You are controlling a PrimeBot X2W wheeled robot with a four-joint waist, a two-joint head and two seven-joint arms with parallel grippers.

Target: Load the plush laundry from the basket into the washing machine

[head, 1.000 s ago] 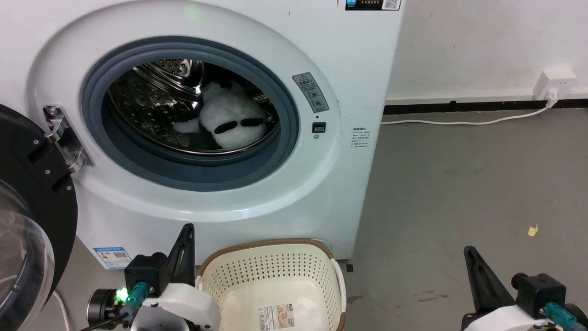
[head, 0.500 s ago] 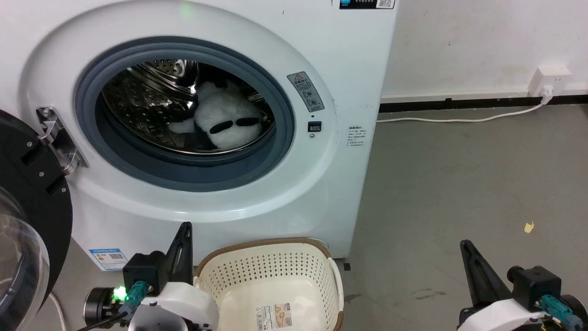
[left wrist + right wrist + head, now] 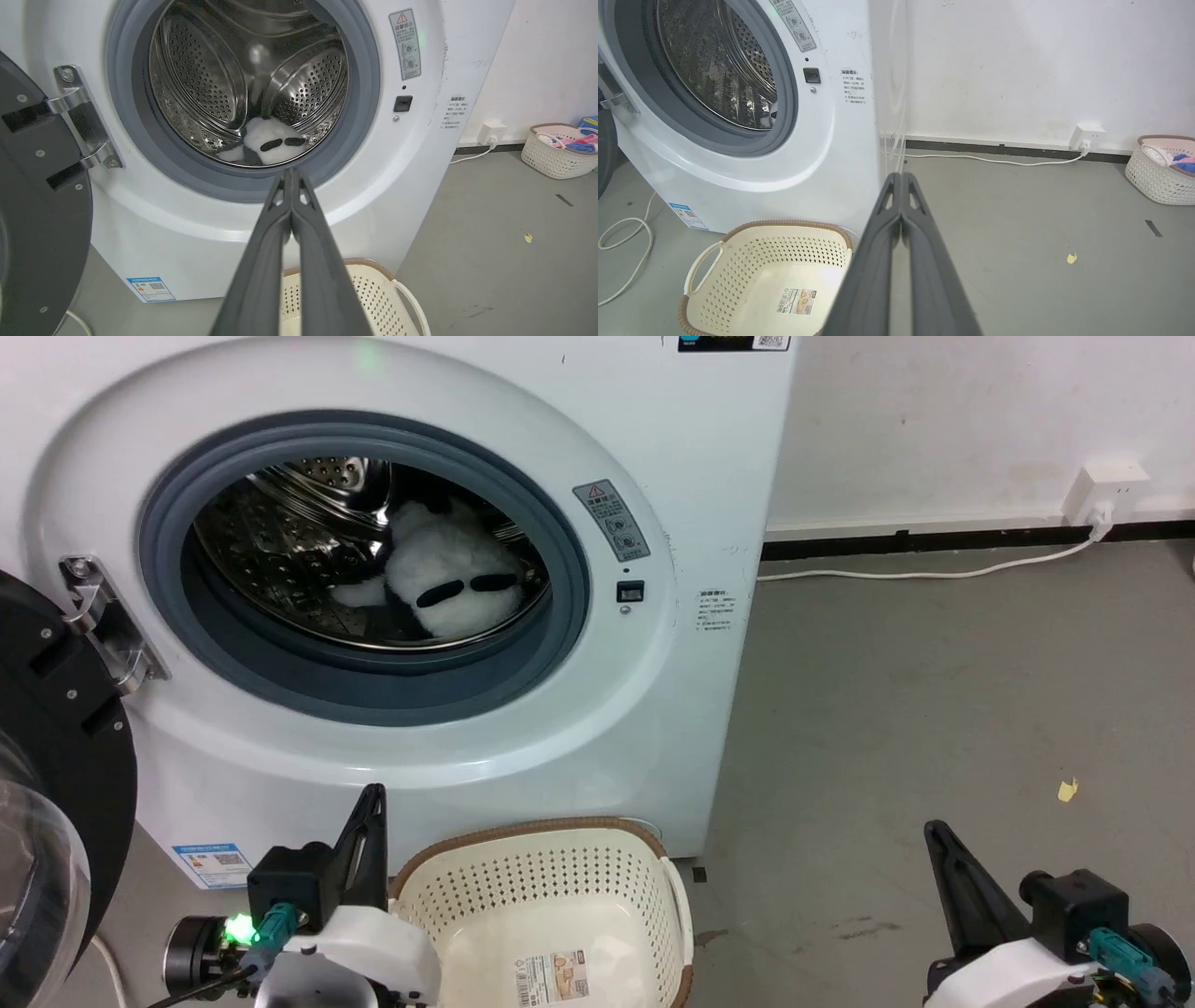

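Right, plush toy [image 3: 453, 583] is lying inside the washing machine [image 3: 523, 756], down on the bottom of the steel drum [image 3: 205, 84], with two black patches facing out through the opening

Machine's door [image 3: 56, 728] is hanging open on its hinge at the left of the head view, and the grey seal [image 3: 364, 689] is showing all round the opening

Cream basket [image 3: 546, 887] is sitting on the floor [image 3: 934, 691] just in front of the machine's lower front, its bottom showing a paper label [image 3: 551, 978]

On the robot's left side the left gripper [image 3: 290, 173] is staying clear of everything, clenched with fingers pressed flat together. It is hovering just beside the basket's left rim, and in the left wrist view its tips are lining up with the lower edge of the seal

Over on the other side the right gripper [image 3: 901, 176] is clenched the same way, hanging above bare floor well right of the basket

Small yellow scrap [image 3: 1066, 791] is lying on the floor

White wall socket [image 3: 1106, 485] is sitting low on the wall right of the machine

Further along that wall a second basket [image 3: 1157, 172] is holding coloured cloth, well apart from the machine
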